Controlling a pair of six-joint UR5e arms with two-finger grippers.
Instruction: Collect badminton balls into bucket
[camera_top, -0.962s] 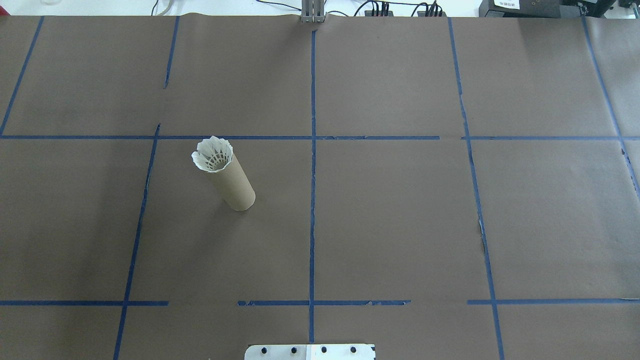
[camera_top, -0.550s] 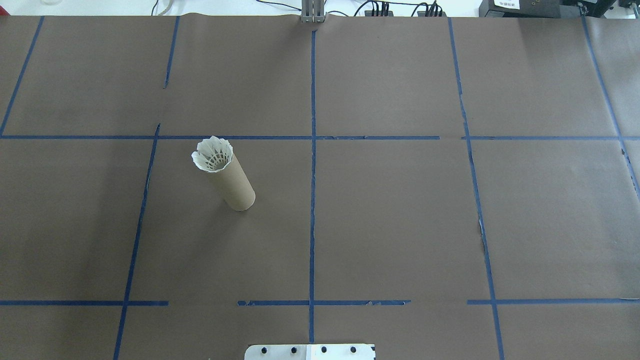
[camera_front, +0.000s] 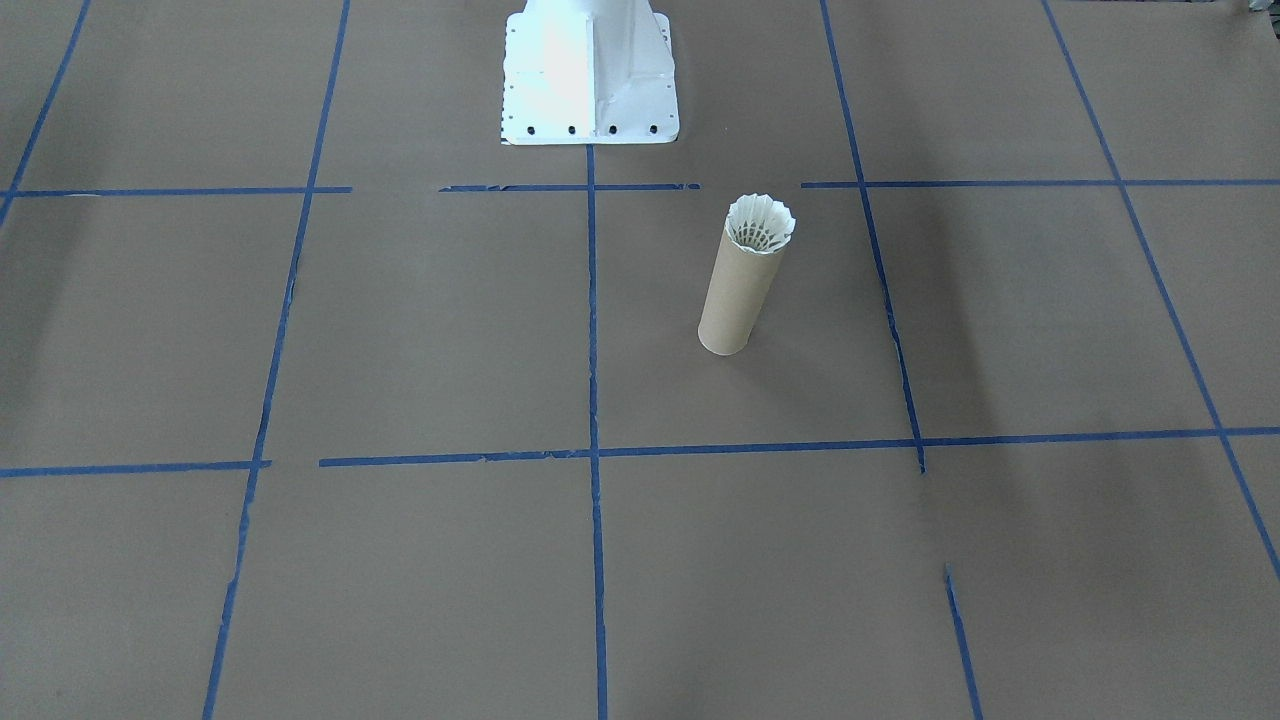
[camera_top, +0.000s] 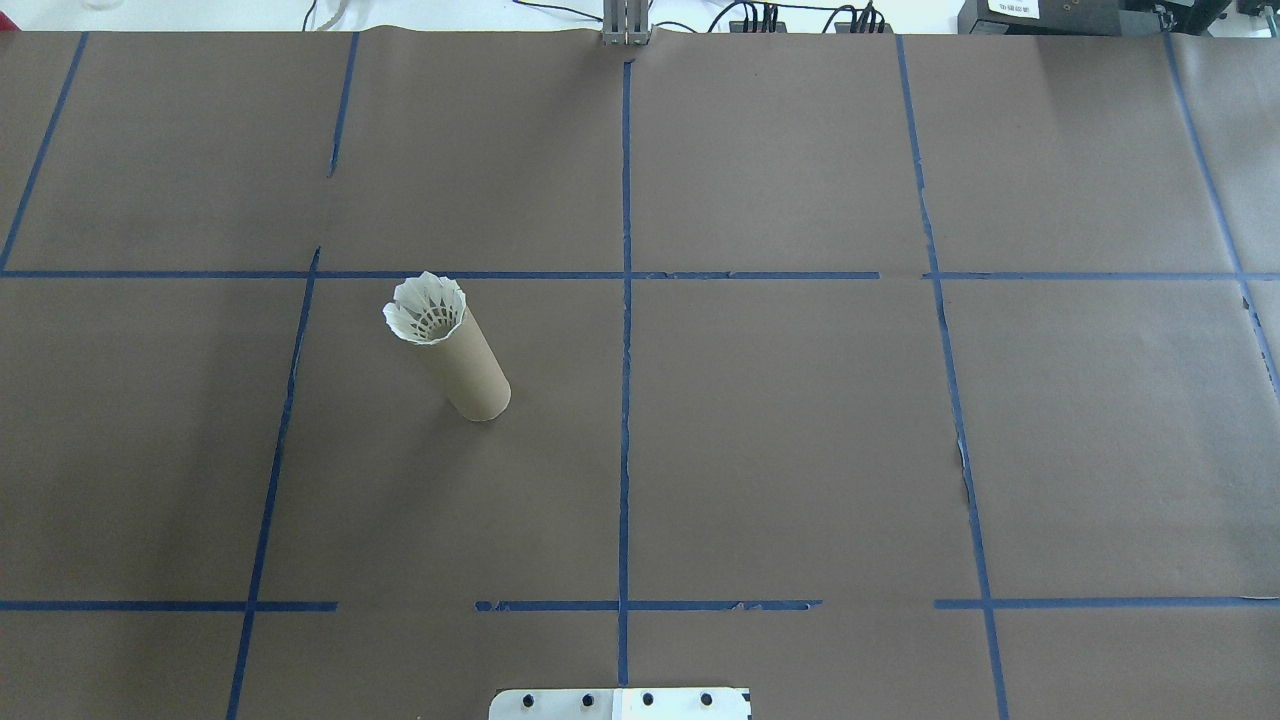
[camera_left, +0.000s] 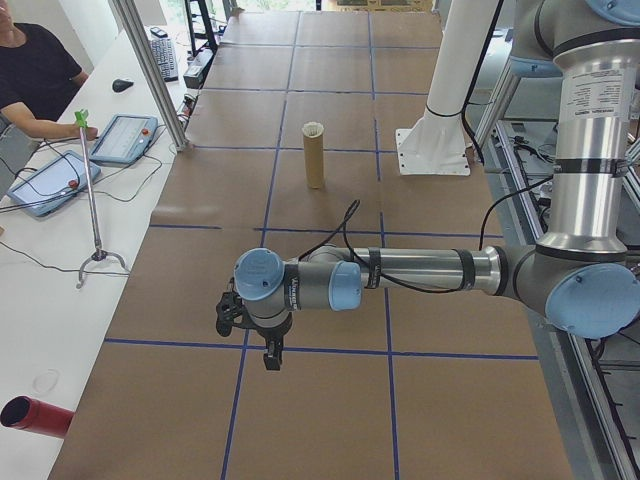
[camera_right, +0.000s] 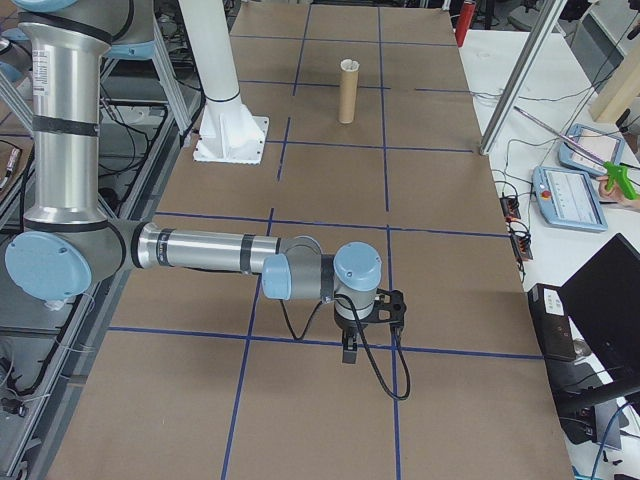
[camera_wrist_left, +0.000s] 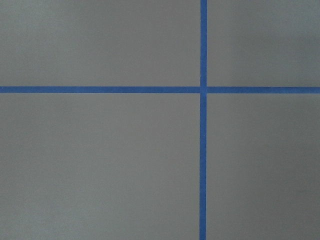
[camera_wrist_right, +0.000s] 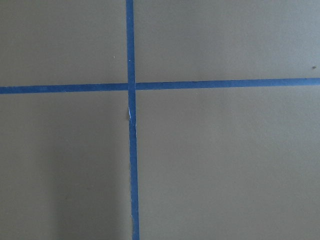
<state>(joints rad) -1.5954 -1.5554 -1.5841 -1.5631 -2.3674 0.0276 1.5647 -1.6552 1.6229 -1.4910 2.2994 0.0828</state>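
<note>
Standing upright on the brown paper-covered table (camera_top: 800, 450), the tall narrow tan cardboard tube (camera_top: 465, 365) occupies a grid cell on the robot's left side of the centre line. One small white feather shuttlecock (camera_top: 426, 308) sits in the tube's mouth, skirt upward, its flared feathers level with and just above the rim; the cork tip is hidden inside. The front-facing view confirms the same: tube (camera_front: 735, 295) erect, shuttlecock (camera_front: 760, 225) seated in its top. No shuttlecock lies loose on the paper in any view.

Blue tape lines (camera_top: 625, 300) divide the table into rectangles; the tube touches none of them. The white metal robot base (camera_front: 588, 75) stands near the tube, between it and the robot's edge of the table, apart from it.

Both arms are held well away from the tube, at opposite ends of the table. The left gripper (camera_left: 270, 352) points down over a tape crossing in the left side view; the right gripper (camera_right: 350, 350) does likewise in the right side view. Neither appears in the overhead or front views, and the wrist cameras show only paper and tape, so I cannot tell whether either pair of fingers is apart or together. Nothing is seen held.

Beyond the table edge: a person's arm (camera_left: 45, 125) beside a tablet-like pendant (camera_left: 122, 138), a thin metal stand (camera_left: 92, 195) and a red cylinder (camera_left: 35, 415).
</note>
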